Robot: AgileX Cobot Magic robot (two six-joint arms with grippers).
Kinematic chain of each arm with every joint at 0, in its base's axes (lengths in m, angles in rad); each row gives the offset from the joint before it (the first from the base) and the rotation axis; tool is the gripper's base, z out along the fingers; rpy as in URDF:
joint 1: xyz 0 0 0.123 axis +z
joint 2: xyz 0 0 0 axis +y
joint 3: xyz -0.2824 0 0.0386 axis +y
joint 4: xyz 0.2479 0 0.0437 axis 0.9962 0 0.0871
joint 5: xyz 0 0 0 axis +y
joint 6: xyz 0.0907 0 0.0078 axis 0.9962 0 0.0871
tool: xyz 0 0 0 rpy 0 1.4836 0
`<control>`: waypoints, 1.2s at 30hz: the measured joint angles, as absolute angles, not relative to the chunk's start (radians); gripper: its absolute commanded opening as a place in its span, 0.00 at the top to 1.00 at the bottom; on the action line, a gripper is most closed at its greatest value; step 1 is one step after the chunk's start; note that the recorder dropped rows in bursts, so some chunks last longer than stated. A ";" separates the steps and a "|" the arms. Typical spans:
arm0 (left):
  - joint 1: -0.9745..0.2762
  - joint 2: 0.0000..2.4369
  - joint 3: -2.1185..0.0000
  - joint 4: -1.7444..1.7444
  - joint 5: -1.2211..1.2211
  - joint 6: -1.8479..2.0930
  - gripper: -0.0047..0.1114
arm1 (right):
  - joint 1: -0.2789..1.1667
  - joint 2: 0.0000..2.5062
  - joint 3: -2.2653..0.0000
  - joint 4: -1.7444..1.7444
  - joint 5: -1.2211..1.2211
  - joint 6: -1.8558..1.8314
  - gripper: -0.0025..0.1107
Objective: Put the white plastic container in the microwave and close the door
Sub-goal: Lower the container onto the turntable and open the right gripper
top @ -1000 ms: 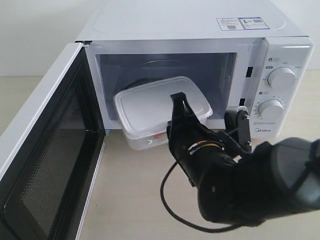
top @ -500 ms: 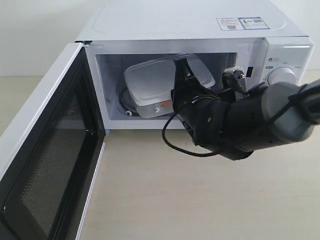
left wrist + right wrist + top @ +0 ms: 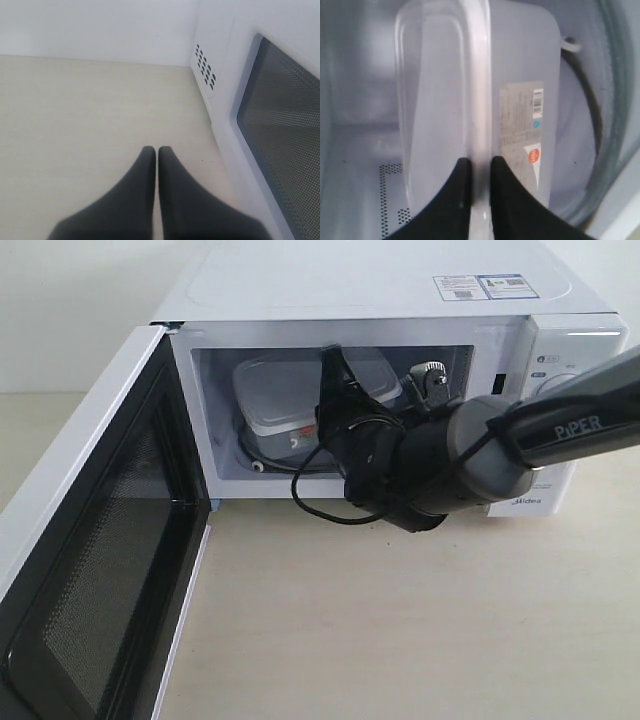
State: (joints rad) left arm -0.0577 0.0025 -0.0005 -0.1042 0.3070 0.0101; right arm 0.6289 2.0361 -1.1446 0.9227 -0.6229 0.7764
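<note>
- Exterior view: my right gripper [image 3: 335, 365] reaches into the microwave [image 3: 400, 300], door [image 3: 90, 560] swung wide.
- Right jaws pinch the container [image 3: 470, 100] rim; container sits inside the cavity.
- Left gripper [image 3: 156, 155] fingers pressed together, empty.

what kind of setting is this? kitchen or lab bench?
Likely a lab test bench, not a kitchen: the microwave sits alone on a bare pale tabletop against a plain white wall, and the right gripper pinches the white plastic container inside it.
</note>
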 measured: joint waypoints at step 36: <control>-0.058 0.003 0.000 -0.104 0.307 0.010 0.92 | 0.631 1.649 -0.698 0.628 -0.556 0.534 0.98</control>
State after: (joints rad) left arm -0.0577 0.0025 -0.0005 -0.1042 0.3070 0.0101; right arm 0.6312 1.6494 -0.6975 0.6276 -0.5561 0.5343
